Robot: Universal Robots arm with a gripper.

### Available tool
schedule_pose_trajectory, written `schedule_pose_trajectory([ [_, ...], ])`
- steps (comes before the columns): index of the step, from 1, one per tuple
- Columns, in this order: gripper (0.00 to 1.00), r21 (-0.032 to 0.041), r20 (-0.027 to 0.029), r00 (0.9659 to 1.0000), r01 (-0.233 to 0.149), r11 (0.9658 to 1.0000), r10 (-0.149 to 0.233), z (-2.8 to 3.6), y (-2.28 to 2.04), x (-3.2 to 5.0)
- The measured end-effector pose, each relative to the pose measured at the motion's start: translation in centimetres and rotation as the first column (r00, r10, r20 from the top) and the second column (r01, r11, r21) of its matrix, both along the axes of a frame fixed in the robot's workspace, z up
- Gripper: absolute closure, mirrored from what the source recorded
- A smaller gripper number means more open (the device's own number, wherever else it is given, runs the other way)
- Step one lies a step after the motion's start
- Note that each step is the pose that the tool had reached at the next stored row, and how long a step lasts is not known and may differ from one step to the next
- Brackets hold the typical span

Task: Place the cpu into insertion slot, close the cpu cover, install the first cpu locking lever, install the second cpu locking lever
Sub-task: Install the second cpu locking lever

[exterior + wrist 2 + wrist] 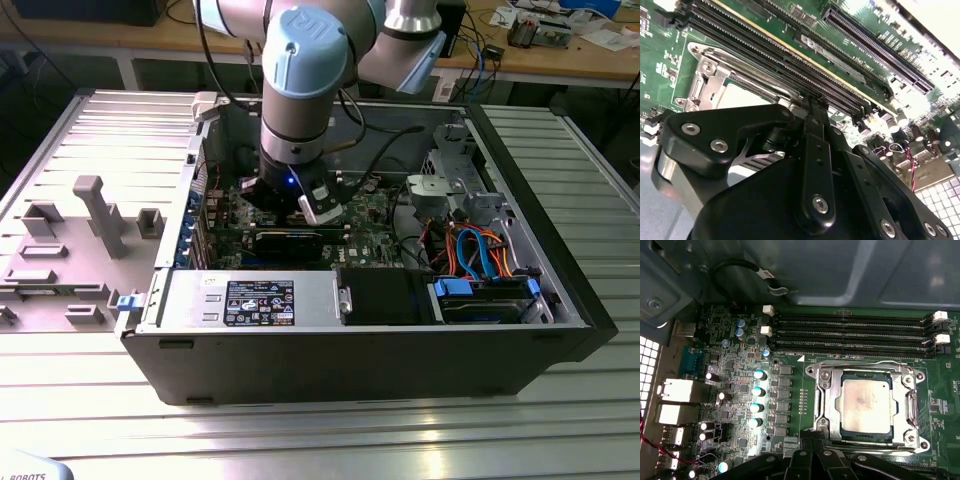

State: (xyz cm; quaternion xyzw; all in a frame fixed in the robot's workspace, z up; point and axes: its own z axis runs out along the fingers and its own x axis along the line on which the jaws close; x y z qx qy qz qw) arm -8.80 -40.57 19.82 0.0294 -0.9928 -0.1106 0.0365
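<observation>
Claw (810,107), apparently together, just beside cpu (866,405) under cpu cover (866,372), memory slots (850,332) alongside.

place: robotics lab/workshop | evidence: open PC case (400,340) on ribbed metal table (300,440) | grey fixtures (100,215) | cluttered wooden bench (560,55) behind, cables
</observation>
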Motion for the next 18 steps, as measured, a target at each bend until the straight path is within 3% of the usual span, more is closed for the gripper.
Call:
schedule_pose_trajectory([
  [5, 0.89, 0.0001, 0.0, 1.0, 0.0, 1.0, 0.0, 0.11, -0.02, -0.1],
  [12, 0.89, 0.0001, 0.0, 1.0, 0.0, 1.0, 0.0, 1.61, -0.02, -0.13],
  [18, 0.89, 0.0014, -0.0007, 1.0, 0.0, 1.0, 0.0, 1.61, -0.02, -0.13],
])
